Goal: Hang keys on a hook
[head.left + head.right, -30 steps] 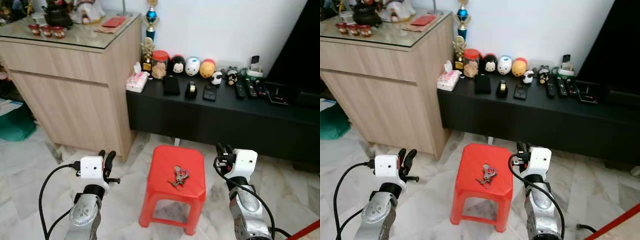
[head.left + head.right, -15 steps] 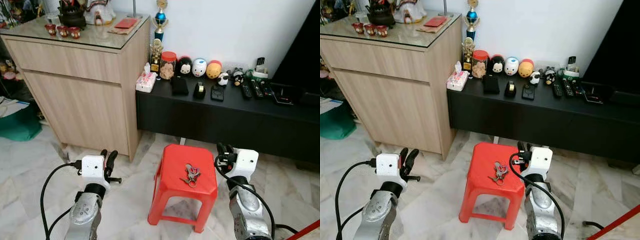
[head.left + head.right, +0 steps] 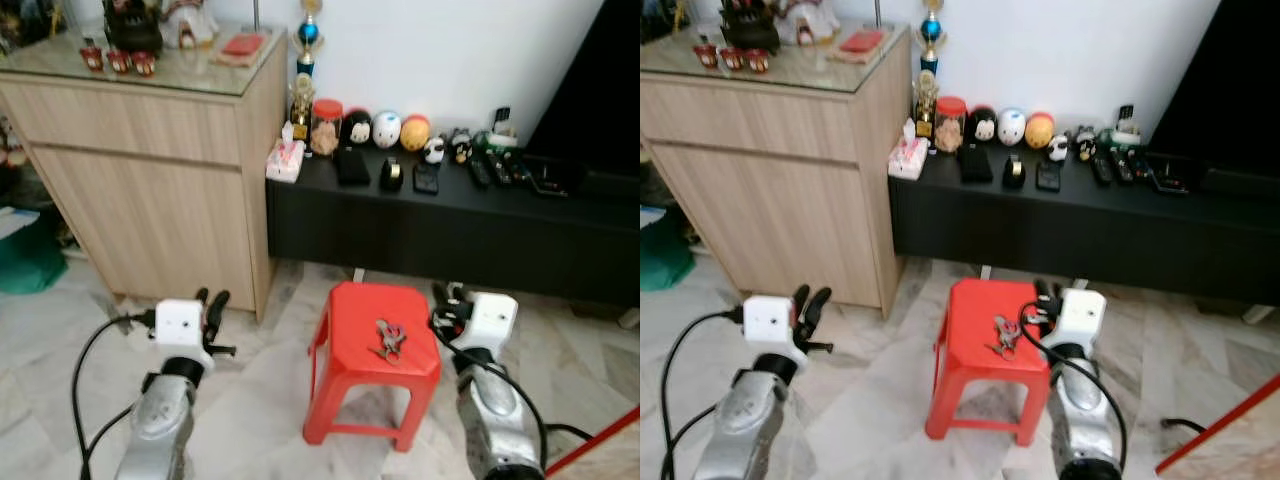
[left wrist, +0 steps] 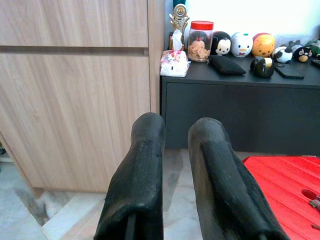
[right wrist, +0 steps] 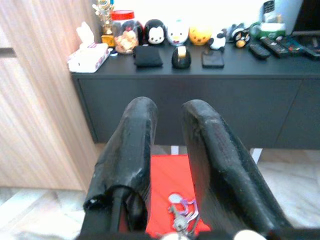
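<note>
Right gripper (image 5: 167,150) fingers parted, metal keys (image 3: 388,339), glossy red plastic stool (image 3: 345,365)

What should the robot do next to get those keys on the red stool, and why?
Probably lower the right gripper onto the keys and grasp them. They lie loose on top of the red stool, nothing holds them yet, and the right gripper sits just beside the stool with its jaws slightly apart, closer than the left gripper. I can't make out a hook here.
</note>
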Available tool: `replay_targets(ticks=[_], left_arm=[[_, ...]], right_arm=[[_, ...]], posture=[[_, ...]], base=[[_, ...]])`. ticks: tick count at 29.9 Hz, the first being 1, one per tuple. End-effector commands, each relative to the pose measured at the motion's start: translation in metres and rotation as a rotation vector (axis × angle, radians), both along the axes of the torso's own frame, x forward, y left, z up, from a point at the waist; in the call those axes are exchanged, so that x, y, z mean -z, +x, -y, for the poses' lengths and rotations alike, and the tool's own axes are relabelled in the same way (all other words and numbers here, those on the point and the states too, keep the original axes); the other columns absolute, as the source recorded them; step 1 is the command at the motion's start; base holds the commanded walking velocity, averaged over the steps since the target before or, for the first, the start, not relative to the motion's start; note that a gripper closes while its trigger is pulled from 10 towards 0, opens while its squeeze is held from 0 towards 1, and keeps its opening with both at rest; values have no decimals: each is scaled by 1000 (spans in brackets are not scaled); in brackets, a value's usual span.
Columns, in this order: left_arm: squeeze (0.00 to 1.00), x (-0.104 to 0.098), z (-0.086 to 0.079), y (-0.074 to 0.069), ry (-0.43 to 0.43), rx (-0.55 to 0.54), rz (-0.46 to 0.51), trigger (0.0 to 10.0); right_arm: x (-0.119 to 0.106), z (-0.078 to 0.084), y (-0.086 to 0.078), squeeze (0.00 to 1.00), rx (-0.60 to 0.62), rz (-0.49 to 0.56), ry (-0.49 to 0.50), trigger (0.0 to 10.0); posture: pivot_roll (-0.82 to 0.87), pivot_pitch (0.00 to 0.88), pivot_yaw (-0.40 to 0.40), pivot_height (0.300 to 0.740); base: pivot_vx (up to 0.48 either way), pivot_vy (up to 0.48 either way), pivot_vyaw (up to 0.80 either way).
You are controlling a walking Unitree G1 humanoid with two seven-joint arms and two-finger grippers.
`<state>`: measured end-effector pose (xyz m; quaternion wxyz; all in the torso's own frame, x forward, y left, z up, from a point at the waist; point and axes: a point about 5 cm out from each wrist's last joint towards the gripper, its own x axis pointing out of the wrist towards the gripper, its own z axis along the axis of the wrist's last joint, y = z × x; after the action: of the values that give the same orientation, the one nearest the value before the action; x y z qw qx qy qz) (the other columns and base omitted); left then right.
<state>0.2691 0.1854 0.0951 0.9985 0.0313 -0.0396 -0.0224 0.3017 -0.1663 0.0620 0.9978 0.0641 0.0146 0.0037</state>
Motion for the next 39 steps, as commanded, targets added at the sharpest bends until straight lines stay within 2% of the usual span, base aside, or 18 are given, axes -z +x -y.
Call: replay_targets(ticks=[1,39], left_arm=[[0,-3,11,0,5,41,4,10000],[0,-5,13,-2,8,43,6,10000]], right_arm=[[4,10,-3,0,31,-24,-6,10000],[4,18,-1,0,32,-25,-49,10000]], posture=[[-5,0,-61,740],[-8,0,-69,740]], base=[[0,0,0],[13,0,0]])
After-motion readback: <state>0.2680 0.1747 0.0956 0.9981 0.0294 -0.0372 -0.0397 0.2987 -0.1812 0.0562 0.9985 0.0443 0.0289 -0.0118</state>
